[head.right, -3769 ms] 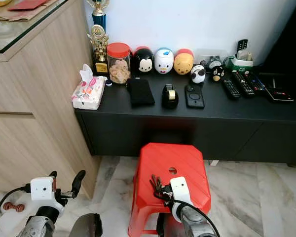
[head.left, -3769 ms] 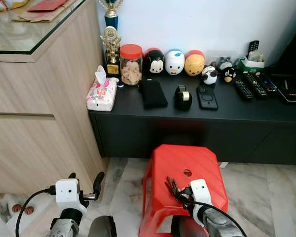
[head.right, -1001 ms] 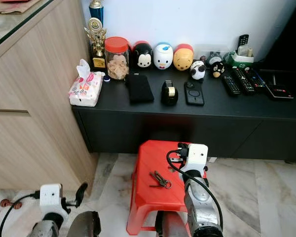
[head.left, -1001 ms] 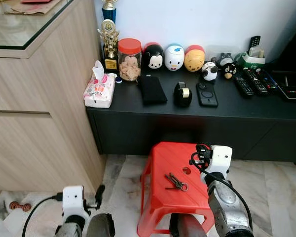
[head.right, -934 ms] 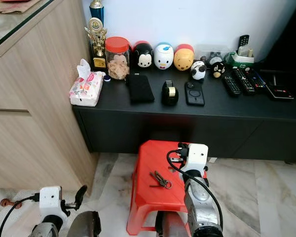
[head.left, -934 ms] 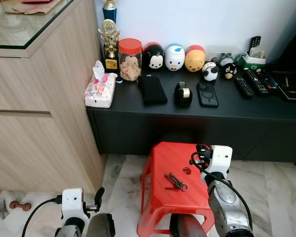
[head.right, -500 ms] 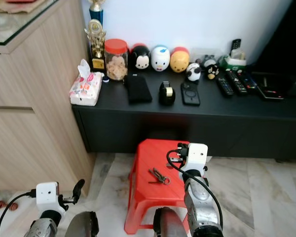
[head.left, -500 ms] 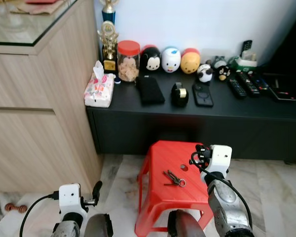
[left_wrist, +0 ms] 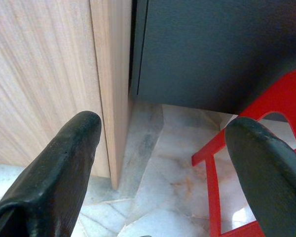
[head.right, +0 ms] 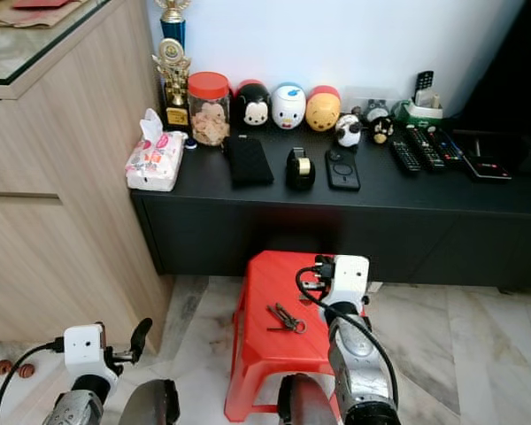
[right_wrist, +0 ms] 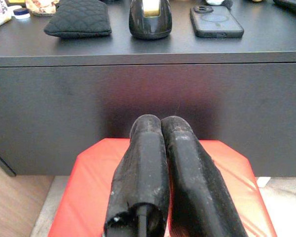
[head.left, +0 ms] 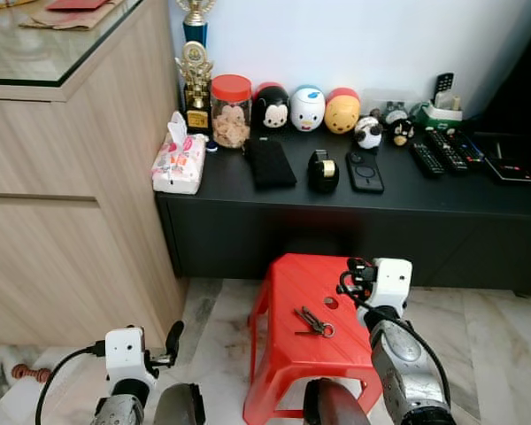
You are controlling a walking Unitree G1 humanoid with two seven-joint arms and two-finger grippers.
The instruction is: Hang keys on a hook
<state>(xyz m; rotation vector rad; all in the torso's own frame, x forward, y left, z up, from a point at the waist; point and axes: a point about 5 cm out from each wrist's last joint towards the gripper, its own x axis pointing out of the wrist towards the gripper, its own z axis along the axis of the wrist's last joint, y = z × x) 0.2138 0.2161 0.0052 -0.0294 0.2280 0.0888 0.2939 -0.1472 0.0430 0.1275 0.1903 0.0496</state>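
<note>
The keys lie flat on top of the red stool, just beside its centre hole, w/ the ring end toward our right side. We judge them small, light, stiff metal, prob. slippery on the ribbed plastic and apt to skid or splay if nudged. Best hold, we think: pinch the ring or the bunched blades from above, since the ring is what must go over a hook. We see no hook here, so it must be found elsewhere.

Our right gripper hovers over the stool's far right part, near the keys but not touching; the right wrist view shows its two fingers pressed together, holding nothing. Our left gripper hangs low by the wooden cabinet, fingers spread wide, idle.

Around: black counter behind the stool carries a tissue pack, red-lid jar, trophy, black pouch, tape dispenser, phone, round toy figures and remotes, all well apart from the keys. Nothing sits on the stool but the keys; the main obstacle is the closed right fingers, which need opening before any pinch.
</note>
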